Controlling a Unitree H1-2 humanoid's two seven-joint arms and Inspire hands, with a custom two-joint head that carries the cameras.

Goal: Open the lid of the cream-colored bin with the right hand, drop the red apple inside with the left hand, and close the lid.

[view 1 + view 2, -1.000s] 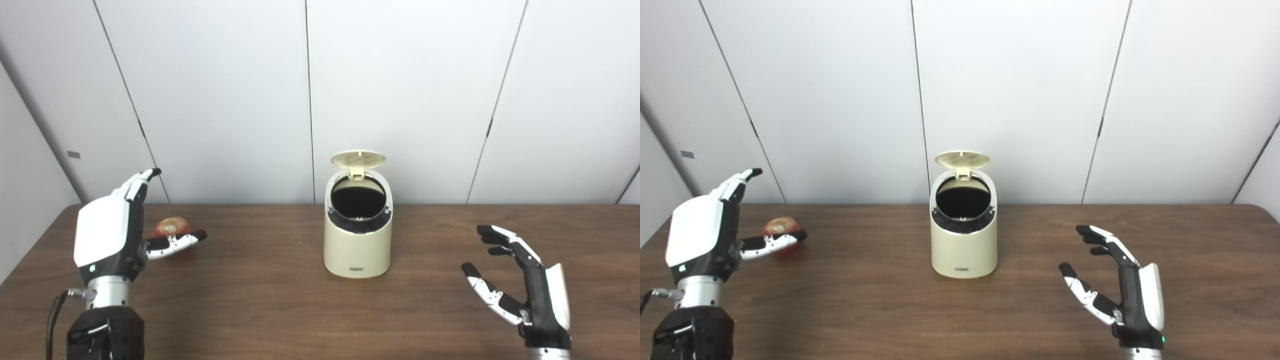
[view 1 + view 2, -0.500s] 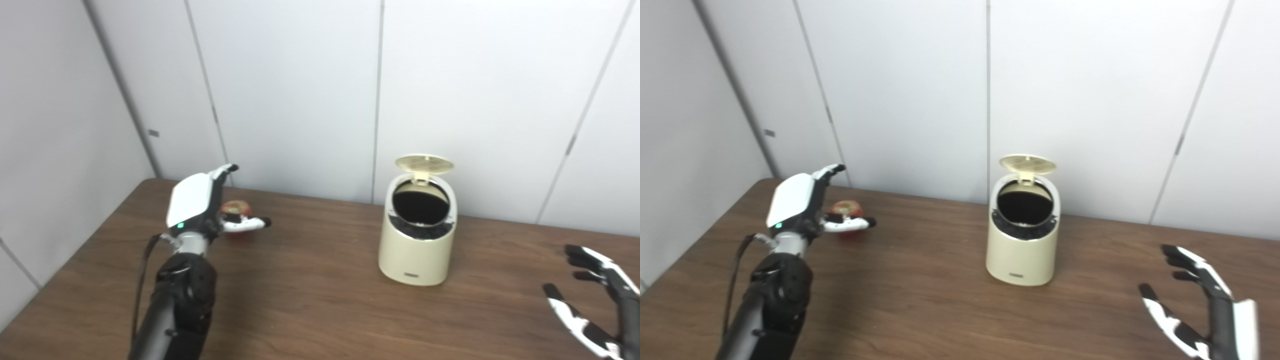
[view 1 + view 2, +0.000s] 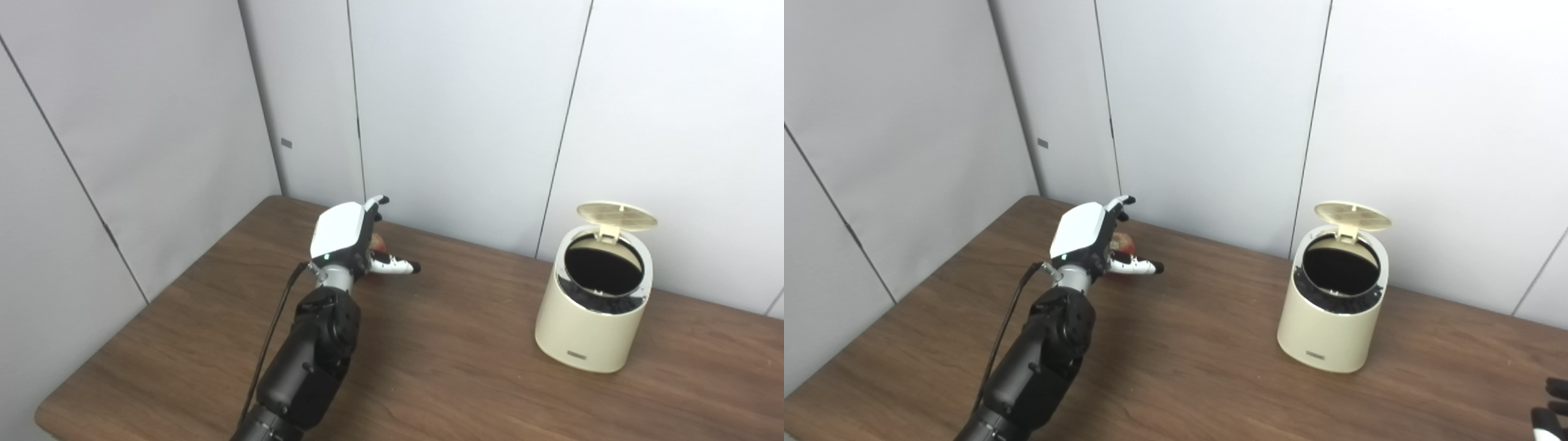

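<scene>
Standing on the right part of the wooden table (image 3: 184, 343), the cream-colored bin (image 3: 591, 318) is seen with its lid (image 3: 617, 215) tipped up and its dark inside exposed. Well apart, just left of the picture's centre, the red apple (image 3: 1124, 244) is partly hidden behind the left hand (image 3: 346, 239), whose fingers are spread around it, not clenched. Of the right hand (image 3: 1549, 410) only fingertips are shown at the picture's edge; its state cannot be told.

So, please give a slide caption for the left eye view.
Left hand open beside the red apple; cream bin lid up.
</scene>
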